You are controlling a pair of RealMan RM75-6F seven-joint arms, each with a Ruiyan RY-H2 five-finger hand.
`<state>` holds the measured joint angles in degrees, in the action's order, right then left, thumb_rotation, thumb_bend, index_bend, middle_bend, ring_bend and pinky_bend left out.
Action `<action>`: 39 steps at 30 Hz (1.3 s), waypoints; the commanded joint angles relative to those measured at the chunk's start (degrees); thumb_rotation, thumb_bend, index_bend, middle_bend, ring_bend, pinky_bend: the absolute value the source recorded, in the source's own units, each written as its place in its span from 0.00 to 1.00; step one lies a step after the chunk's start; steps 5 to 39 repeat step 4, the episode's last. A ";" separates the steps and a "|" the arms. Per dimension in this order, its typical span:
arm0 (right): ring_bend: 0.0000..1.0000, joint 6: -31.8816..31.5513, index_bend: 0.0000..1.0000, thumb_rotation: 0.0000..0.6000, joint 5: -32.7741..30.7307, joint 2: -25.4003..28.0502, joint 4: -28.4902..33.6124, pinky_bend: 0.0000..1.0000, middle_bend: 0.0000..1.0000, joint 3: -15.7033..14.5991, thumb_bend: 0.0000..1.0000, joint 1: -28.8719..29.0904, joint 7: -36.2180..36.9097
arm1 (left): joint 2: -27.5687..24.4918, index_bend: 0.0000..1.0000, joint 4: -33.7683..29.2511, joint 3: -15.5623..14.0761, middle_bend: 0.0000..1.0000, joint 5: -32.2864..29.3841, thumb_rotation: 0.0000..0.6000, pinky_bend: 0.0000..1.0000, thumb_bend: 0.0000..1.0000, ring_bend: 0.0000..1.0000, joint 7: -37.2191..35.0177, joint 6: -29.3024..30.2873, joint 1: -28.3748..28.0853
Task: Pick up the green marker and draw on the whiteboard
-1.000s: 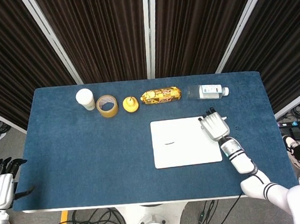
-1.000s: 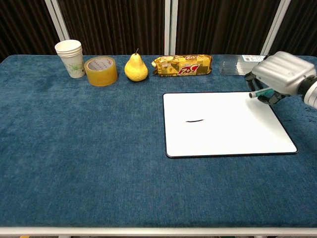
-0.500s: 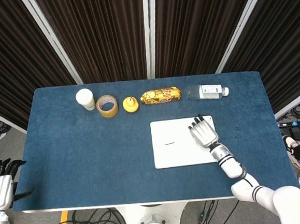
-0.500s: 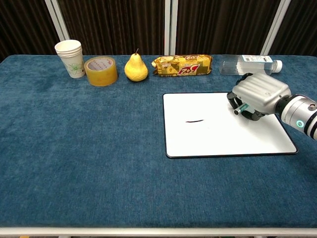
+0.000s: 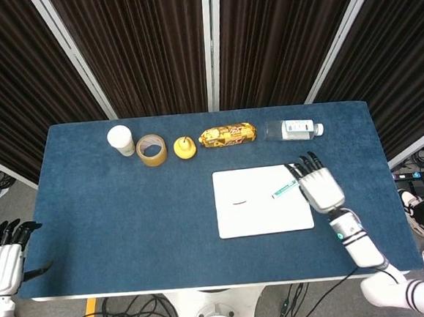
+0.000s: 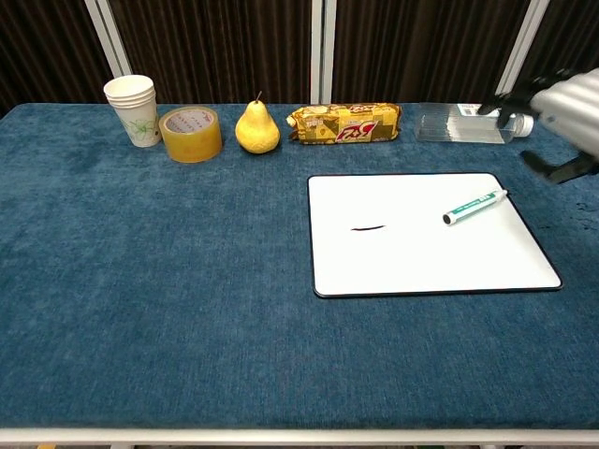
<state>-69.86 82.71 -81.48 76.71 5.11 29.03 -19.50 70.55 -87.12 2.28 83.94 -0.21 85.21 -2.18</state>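
Observation:
The green marker (image 5: 283, 190) (image 6: 474, 207) lies loose on the right part of the whiteboard (image 5: 254, 212) (image 6: 412, 262), tilted, nothing touching it. A short dark stroke (image 6: 368, 227) marks the board's left half. My right hand (image 5: 319, 187) (image 6: 564, 103) hovers off the board's right edge with fingers spread and nothing in it. My left hand (image 5: 3, 261) hangs beyond the table's left edge, fingers apart, holding nothing; it shows only in the head view.
Along the far edge stand stacked paper cups (image 6: 134, 110), a tape roll (image 6: 191, 134), a pear (image 6: 256, 127), a snack packet (image 6: 345, 123) and a lying water bottle (image 6: 463, 123). Blue cloth covers the table (image 6: 159, 281).
My right hand let go of the marker, which now lies on the board. The hand opened and moved right and up, off the board.

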 commanded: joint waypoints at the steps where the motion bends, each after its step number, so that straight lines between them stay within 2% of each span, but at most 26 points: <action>1: 0.12 -10.19 0.17 1.00 0.47 11.90 12.08 0.09 0.26 -1.12 0.46 -8.82 4.91 | -0.06 0.25 -0.28 0.06 0.21 -0.12 1.00 0.07 0.00 0.09 0.37 0.03 -0.04; 4: 0.12 -15.88 0.17 1.00 1.87 15.77 15.90 0.09 0.25 -2.78 0.46 -13.71 9.24 | -0.09 0.25 -0.77 0.07 0.21 -0.23 1.00 0.07 0.00 0.09 0.82 -0.01 -0.09; 39: 0.12 -15.88 0.17 1.00 1.87 15.77 15.90 0.09 0.25 -2.78 0.46 -13.71 9.24 | -0.09 0.25 -0.77 0.07 0.21 -0.23 1.00 0.07 0.00 0.09 0.82 -0.01 -0.09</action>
